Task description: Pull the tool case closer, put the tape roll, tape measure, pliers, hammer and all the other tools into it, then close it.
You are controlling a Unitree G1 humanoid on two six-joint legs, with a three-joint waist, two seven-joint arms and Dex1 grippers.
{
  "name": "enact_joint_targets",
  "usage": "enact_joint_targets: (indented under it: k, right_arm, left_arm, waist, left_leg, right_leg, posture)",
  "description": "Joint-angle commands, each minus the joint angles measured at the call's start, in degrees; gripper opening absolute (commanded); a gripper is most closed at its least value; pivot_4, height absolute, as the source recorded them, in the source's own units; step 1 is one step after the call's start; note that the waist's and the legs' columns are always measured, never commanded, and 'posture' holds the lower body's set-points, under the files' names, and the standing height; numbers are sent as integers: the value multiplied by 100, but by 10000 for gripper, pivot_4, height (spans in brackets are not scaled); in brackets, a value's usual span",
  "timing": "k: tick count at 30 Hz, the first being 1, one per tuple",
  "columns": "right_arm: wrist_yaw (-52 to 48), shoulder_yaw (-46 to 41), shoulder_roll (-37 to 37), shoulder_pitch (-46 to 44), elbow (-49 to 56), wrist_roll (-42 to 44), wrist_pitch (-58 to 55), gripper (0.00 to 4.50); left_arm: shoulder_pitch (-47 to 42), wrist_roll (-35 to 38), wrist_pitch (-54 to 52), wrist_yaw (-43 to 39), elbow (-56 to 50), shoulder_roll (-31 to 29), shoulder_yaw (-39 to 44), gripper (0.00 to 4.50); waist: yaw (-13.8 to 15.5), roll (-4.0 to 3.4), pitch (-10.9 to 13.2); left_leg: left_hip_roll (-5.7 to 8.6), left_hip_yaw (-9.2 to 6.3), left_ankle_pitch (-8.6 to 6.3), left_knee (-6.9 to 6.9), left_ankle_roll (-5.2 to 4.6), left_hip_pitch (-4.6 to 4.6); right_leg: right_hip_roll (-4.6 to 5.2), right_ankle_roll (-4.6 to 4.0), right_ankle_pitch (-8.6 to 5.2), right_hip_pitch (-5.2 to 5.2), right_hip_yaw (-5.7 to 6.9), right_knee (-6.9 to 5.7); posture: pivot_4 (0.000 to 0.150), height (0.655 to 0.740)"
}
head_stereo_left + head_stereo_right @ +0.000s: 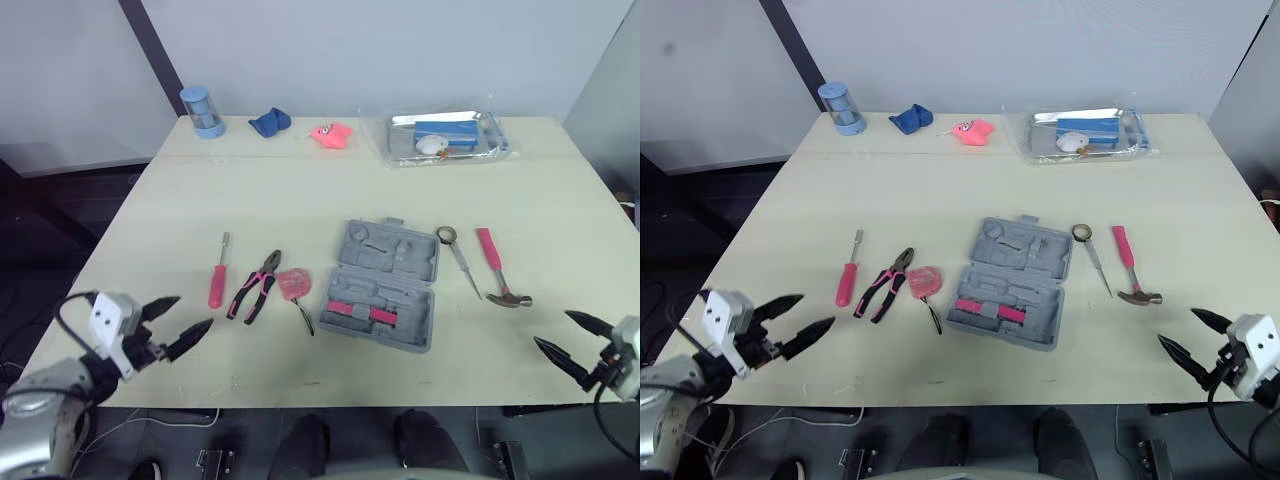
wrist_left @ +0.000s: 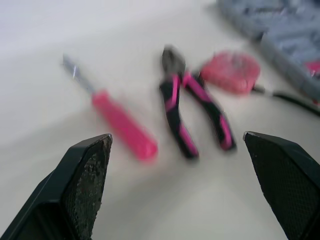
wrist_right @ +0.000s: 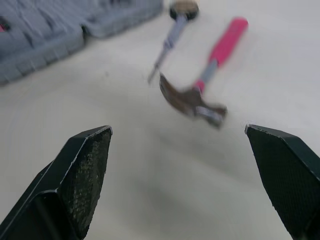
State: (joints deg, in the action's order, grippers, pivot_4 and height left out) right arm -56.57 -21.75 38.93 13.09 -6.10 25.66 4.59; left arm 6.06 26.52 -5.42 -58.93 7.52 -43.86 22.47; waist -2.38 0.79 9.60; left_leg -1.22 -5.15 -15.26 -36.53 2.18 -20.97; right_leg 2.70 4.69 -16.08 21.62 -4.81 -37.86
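The tool case [image 1: 383, 285] lies open at mid-table [image 1: 300, 190], not yet pulled closer. Pliers [image 1: 255, 286], tape measure [image 1: 293, 284], hammer [image 1: 497, 268] and tape roll [image 1: 446, 235] lie beside it, none loaded. Left claw [image 1: 192, 312] and right claw [image 1: 552, 329] hover at the near edge, spread wide and empty.

We find the tool case [image 1: 385, 285] mid-table [image 1: 300, 190]. Leftward from it lie the tape measure [image 1: 294, 284], pliers [image 1: 255, 286] and screwdriver [image 1: 218, 275]. To its right lie the tape roll [image 1: 446, 235], a thin tool [image 1: 463, 266] and the hammer [image 1: 497, 270]. Along the far edge sit a cup [image 1: 203, 111], cloth [image 1: 269, 122], toy [image 1: 330, 134] and bag [image 1: 445, 138].
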Motion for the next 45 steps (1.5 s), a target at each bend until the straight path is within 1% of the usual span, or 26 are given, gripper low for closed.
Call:
enact_joint_targets:
  k: [1,4,7,10,11,12,13,14,15,16,17,18,20,21,22,23,26,31,38,45]
  right_arm:
    - [160,188,5,-188,474,-3,-316,45000]
    - [343,387,0,-384,719,-82,-603,45000]
    - [490,841,24,-837,921,-267,-1031,45000]
    - [567,1297,15,-1445,930,-410,-1536,45000]
    - [561,1464,3,-1650,914,-479,-1667,45000]
    - [558,1598,-9,-1820,894,-526,-1780,45000]
    - [571,1699,-22,-1962,867,-562,-1885,42475]
    - [558,1809,-32,-2118,800,-619,-1956,39618]
    - [545,1898,-39,-2256,721,-671,-2011,36660]
    - [531,1997,-51,-2407,626,-721,-2095,32589]
    - [520,2085,-53,-2527,542,-777,-2153,27368]
    - [511,2153,-53,-2626,454,-838,-2171,23061]
    - [500,2306,-52,-2819,250,-997,-2176,14462]
    - [480,2411,-46,-2917,147,-1087,-2207,8121]
    - [455,2516,-34,-2995,61,-1180,-2239,5975]
    - [403,2657,11,-3059,-35,-1329,-2225,509]
    - [348,2864,62,-3169,-216,-1590,-2188,160]
    - [320,2980,-50,-3321,-369,-1755,-2167,160]
    - [305,3128,-309,-3563,-570,-1969,-2057,160]
    - [305,3234,-451,-3630,-595,-2069,-2020,160]
  left_arm:
    - [-525,-183,96,-297,249,-208,-303,44895]
    - [-1019,-271,116,-541,538,-266,-566,44895]
    - [-1942,-497,182,-919,1152,-220,-1080,44895]
    - [-2838,-775,407,-1163,1907,36,-1529,37370]
    - [-3108,-886,554,-1288,2188,138,-1678,31024]
    - [-3327,-986,694,-1399,2430,220,-1801,27350]
    - [-3509,-1059,802,-1501,2642,285,-1899,23077]
    - [-3716,-1134,871,-1612,2884,366,-2007,17937]
    - [-3905,-1202,933,-1707,3116,435,-2098,14049]
    - [-4116,-1295,1014,-1793,3391,518,-2196,9516]
    - [-4297,-1388,1112,-1877,3645,586,-2282,4255]
    - [-4445,-1477,1231,-1952,3870,642,-2352,388]
    - [-4735,-1643,1457,-2050,4317,765,-2459,0]
    - [-4893,-1745,1548,-2062,4542,845,-2518,0]
    - [-5037,-1827,1629,-2067,4750,925,-2564,0]
    - [-5181,-1920,1725,-2068,4960,1011,-2614,0]
    - [-5446,-2137,1957,-2168,5412,1185,-2713,0]
    - [-5687,-2456,2191,-2062,5912,1407,-2830,0]
    - [-5964,-2829,2298,-1718,6306,1723,-2881,0]
    - [-6135,-3119,2303,-1346,6554,1848,-2883,0]
  waist:
    - [-2,-1,1]
    - [-7,-1,2]
    - [0,-1,4]
    - [0,-2,7]
    - [-2,-3,7]
    - [-2,-1,6]
    - [-7,-2,6]
    - [-9,-2,6]
    - [-11,-2,6]
    - [-13,-2,6]
    - [-13,-2,6]
    - [-12,-2,6]
    - [-11,-2,6]
    - [-11,-2,6]
    - [-11,-2,6]
    - [-11,-2,6]
    - [-9,-2,6]
    - [-43,-2,6]
    - [-110,-2,6]
    - [-163,-2,6]
  left_leg:
    - [0,-1,0,0,0,-1]
    - [0,-4,0,0,0,-3]
    - [0,-7,0,0,0,-5]
    - [2,-11,1,-4,0,-5]
    - [3,-14,2,-12,-1,-11]
    - [3,-15,2,-12,-1,-14]
    - [3,-16,1,-13,-1,-13]
    - [4,-18,1,-12,-1,-22]
    - [4,-20,1,-12,-1,-27]
    - [4,-25,1,-13,-1,-38]
    - [5,-31,1,-15,-1,-54]
    - [6,-40,2,-30,0,-83]
    - [10,-52,3,-49,1,-111]
    - [11,-58,4,-56,4,-125]
    - [12,-59,5,-58,5,-127]
    - [13,-62,13,-62,19,-131]
    - [18,-77,15,-82,21,-154]
    - [20,-83,16,-82,23,-160]
    - [23,-93,17,-90,22,-161]
    - [27,-103,17,-92,23,-161]
  right_leg:
    - [0,0,0,1,1,0]
    - [-1,0,1,3,4,-2]
    - [-1,0,1,3,8,-3]
    - [-1,1,2,2,10,-7]
    - [-1,1,3,4,14,-9]
    - [-1,1,3,6,15,-9]
    - [-1,1,3,4,15,-9]
    - [-1,0,3,12,18,-7]
    - [-1,0,3,15,19,-7]
    - [-1,0,3,24,25,-7]
    - [-1,0,3,38,31,-7]
    - [-1,-1,3,62,40,-13]
    - [-1,-1,4,81,49,-21]
    - [0,-1,5,90,53,-24]
    - [0,-1,5,91,54,-24]
    - [0,-1,5,94,57,-27]
    - [1,0,5,108,67,-38]
    - [2,0,5,116,70,-46]
    - [2,0,5,118,73,-64]
    - [3,0,5,119,76,-70]
  posture:
    - [1500,7400]
    - [1500,7400]
    - [1500,7400]
    - [1500,7400]
    - [1500,7400]
    - [1500,7400]
    - [1500,7400]
    - [1500,7400]
    - [1500,7400]
    - [1500,7400]
    - [1500,7400]
    - [1500,7400]
    - [1500,7400]
    - [1500,7400]
    - [1500,7400]
    - [1500,7400]
    - [1500,7400]
    - [1500,7400]
    - [1500,7400]
    - [1500,7400]
